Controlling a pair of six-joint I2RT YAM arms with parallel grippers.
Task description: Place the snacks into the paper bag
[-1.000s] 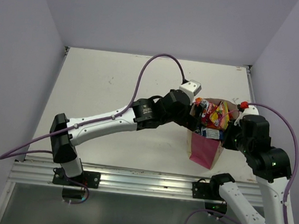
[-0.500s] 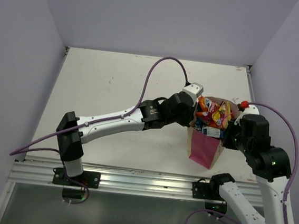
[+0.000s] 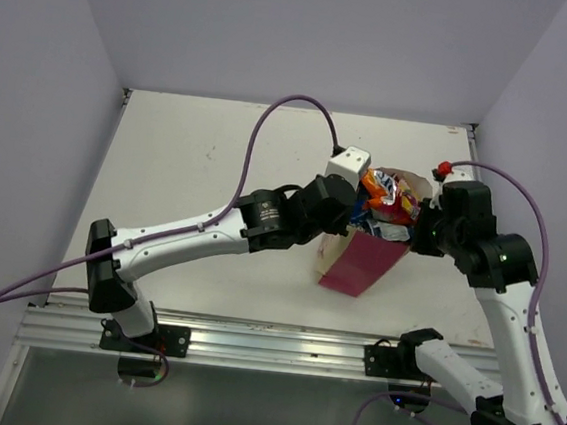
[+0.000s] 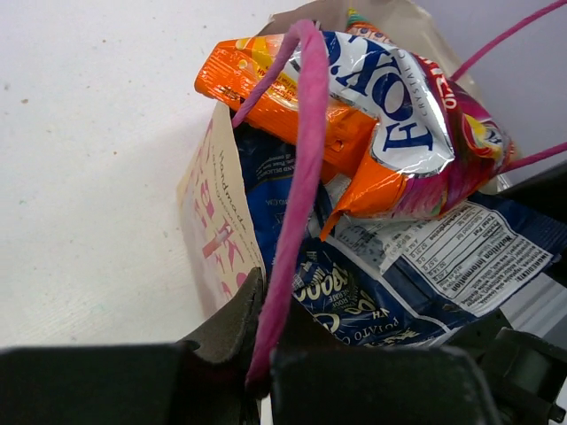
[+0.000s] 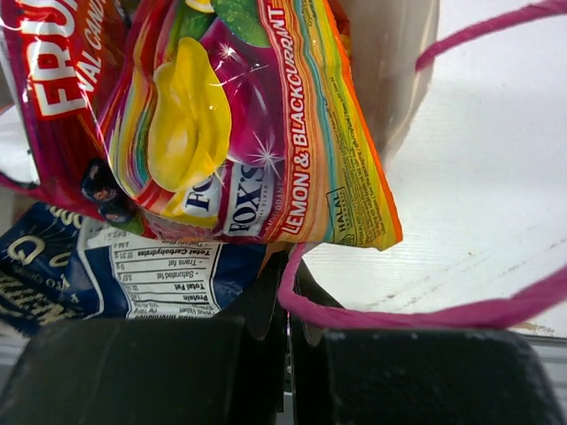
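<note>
The paper bag (image 3: pixel 357 265) leans over on the table, its magenta base toward the near left, and several snacks (image 3: pixel 384 194) bulge from its mouth. My left gripper (image 4: pixel 264 305) is shut on a magenta cord handle (image 4: pixel 301 159) at the bag's beige wall (image 4: pixel 217 212). Past it show an orange packet (image 4: pixel 283 88), a silver-pink candy packet (image 4: pixel 399 115) and a blue-white packet (image 4: pixel 416 266). My right gripper (image 5: pixel 288 283) is shut on the other cord handle (image 5: pixel 399 312), under the pink-yellow candy packet (image 5: pixel 248 133) and beside the blue-white packet (image 5: pixel 133 266).
The white table (image 3: pixel 198 164) runs to the left and behind the bag. Lilac walls close in the back and both sides. A metal rail (image 3: pixel 251 345) with the arm bases lines the near edge. Purple cables loop over both arms.
My left gripper has shut on the bag's cord handle. Both arms have shifted left and back, and the upright bag has moved left and tilted a little.
</note>
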